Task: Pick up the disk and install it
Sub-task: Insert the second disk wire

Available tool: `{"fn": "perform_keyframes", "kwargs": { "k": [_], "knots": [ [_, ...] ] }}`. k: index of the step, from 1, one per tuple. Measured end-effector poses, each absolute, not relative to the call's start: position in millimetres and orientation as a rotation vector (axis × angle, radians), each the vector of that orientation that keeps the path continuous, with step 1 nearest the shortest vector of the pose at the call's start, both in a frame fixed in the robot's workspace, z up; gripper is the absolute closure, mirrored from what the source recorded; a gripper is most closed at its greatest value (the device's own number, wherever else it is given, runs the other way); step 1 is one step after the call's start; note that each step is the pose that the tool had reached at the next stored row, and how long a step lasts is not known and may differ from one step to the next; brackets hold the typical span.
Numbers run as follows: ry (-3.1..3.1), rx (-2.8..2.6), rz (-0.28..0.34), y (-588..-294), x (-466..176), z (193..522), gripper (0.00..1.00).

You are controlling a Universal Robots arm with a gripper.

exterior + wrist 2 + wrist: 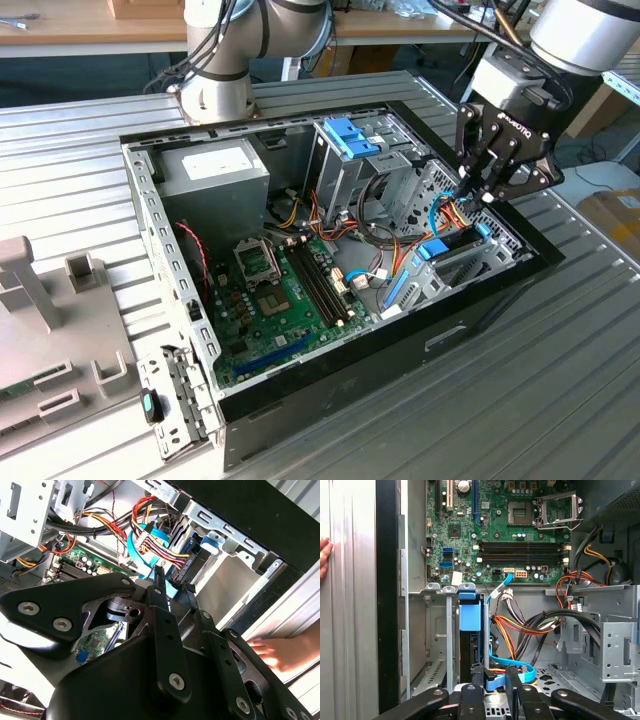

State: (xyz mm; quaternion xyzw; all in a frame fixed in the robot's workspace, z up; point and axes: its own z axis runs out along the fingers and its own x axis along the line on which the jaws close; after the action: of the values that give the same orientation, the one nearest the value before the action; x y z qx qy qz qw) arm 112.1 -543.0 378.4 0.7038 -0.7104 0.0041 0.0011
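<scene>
I'd keep the gripper [493, 677], fingers slightly apart and empty, square above the disk [470, 617] standing in its bay, though the cables [520, 630] are right at the fingertips

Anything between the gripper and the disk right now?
Yes: a blue flat cable loops across between the gripper's fingertips, right beside the disk standing on edge in its bay slot; coloured wires crowd alongside.

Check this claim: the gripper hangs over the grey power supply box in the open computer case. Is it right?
No. In the exterior view the gripper hangs over the blue-framed disk in the open computer case, not the power supply box.
</scene>
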Motion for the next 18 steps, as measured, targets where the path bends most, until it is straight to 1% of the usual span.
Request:
{"fn": "perform_keyframes", "kwargs": {
  "k": [6, 7, 9, 16, 18],
  "knots": [
    [-2.23, 2.209, 0.013, -543.0, 112.1, 378.1, 0.68],
    [-2.23, 2.21, 0.013, -543.0, 112.1, 378.1, 0.7],
    [-2.23, 2.21, 0.012, -543.0, 112.1, 378.0, 0.84],
    [-2.23, 2.21, 0.012, -543.0, 112.1, 377.8, 0.84],
    [-2.239, 2.22, -0.007, -545.6, 110.2, 377.2, 0.84]
  ]
}}
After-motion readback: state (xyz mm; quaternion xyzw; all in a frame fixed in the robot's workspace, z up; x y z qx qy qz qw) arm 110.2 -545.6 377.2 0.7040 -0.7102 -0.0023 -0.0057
